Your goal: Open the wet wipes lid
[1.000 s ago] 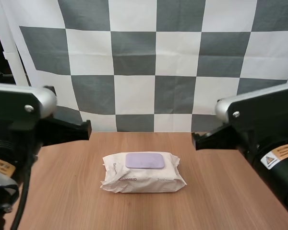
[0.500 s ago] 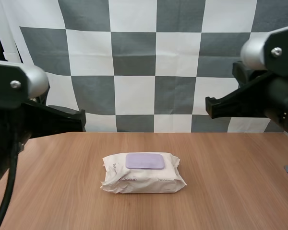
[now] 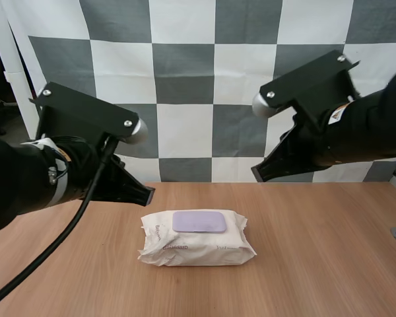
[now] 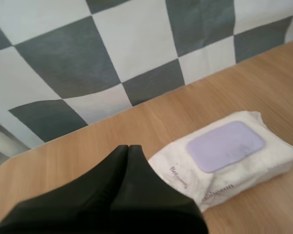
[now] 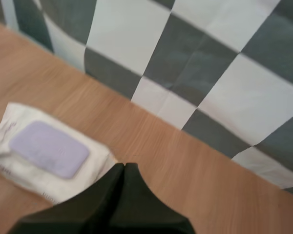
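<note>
Wet wipes pack sits mid-table, lying flat, w/ its lid on top, facing up & flush, so not opened yet. Pack hasn't shifted vs a sec ago. What's changed is the arms: both were level out at the flanks, now they've swung in & pitched nose-down. The left gripper hangs near the pack's back-left corner & the right gripper up behind its right end, neither touching it. Both have fingers pressed together into one dark wedge, holding nothing. Meaning, imo: approach only just begun, no contact work done. One gripper will prob. need to pin the pack while the other gets a tip under the lid edge. Materials: pack = soft white film, crinkly, pillow-shaped, w/ puckered end seams & faint grey print on the front face, likely to slide or buckle if pushed. Lid = lilac rounded rectangle, smooth, low profile, looks like stiff plastic. Can't tell which edge carries the lift tab. Table = light wood-grain top, smooth, prob. little grip.
</note>
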{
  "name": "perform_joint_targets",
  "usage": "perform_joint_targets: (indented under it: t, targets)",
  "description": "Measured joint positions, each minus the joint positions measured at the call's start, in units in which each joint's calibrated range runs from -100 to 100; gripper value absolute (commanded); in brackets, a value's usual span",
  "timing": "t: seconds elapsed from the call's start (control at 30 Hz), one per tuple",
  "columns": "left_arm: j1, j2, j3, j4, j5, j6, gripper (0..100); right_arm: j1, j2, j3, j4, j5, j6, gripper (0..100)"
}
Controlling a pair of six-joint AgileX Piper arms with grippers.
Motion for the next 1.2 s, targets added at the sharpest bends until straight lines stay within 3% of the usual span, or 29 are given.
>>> perform_joint_targets:
  t: [0.07,0.1,0.17,0.23,0.27,0.5,0.8,1.0,1.2]
  targets:
    - [0.0,0.1,0.5,-1.6,1.2,1.9,12,0.0,1.1,0.0,0.1,2.1,-0.4,0]
    - [0.0,0.1,0.8,-2.1,1.6,2.5,23,0.0,1.2,0.0,0.1,2.9,-0.5,10]
    - [0.0,0.1,3.3,-5.4,2.6,7.5,65,0.0,1.7,0.0,0.1,5.7,-1.3,42]
    - [0.0,0.1,6.1,-7.2,2.4,10.6,92,0.0,1.9,0.0,0.1,7.8,-1.8,82]
    - [0.0,0.1,7.7,-7.6,2.6,11.7,100,0.0,2.2,0.0,0.1,8.4,-2.2,97]
    - [0.0,0.1,15.8,-6.9,1.1,18.3,100,0.0,2.9,0.0,0.9,10.2,-5.1,100]
    - [0.0,6.8,22.1,-9.0,-10.9,26.7,100,0.0,5.9,0.0,2.2,9.3,-7.2,100]
    - [0.0,13.4,22.1,-12.3,-16.5,30.0,100,0.0,7.4,0.0,2.2,9.3,-7.9,100]
    - [0.0,25.0,22.1,-21.7,-20.6,39.4,100,0.0,8.0,0.0,2.2,8.5,-8.2,100]
